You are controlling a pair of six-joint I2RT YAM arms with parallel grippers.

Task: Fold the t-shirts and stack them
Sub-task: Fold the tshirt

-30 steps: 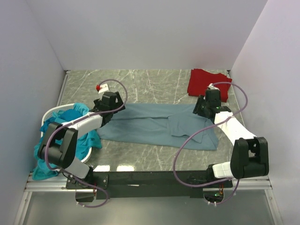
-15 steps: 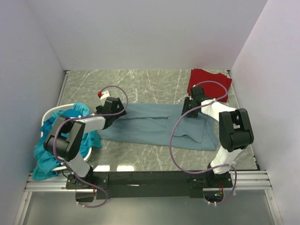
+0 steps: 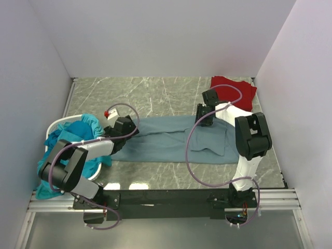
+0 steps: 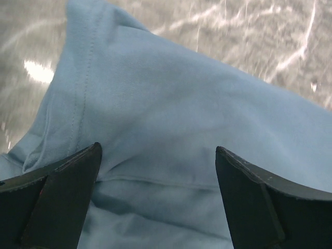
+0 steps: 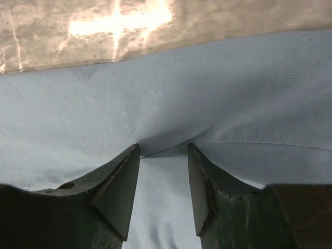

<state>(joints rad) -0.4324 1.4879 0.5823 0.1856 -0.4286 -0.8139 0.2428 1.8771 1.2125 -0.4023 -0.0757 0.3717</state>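
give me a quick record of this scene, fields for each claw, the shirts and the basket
left claw: open wide, over the left end of the slate-blue t-shirt
right claw: half closed, tips on the shirt's far edge, a crease gathered between them; grip unclear
slate-blue t-shirt: spread across the table, right part folded over
red t-shirt: folded, far right corner
teal t-shirts: heaped in the white basket at the left, spilling over its rim
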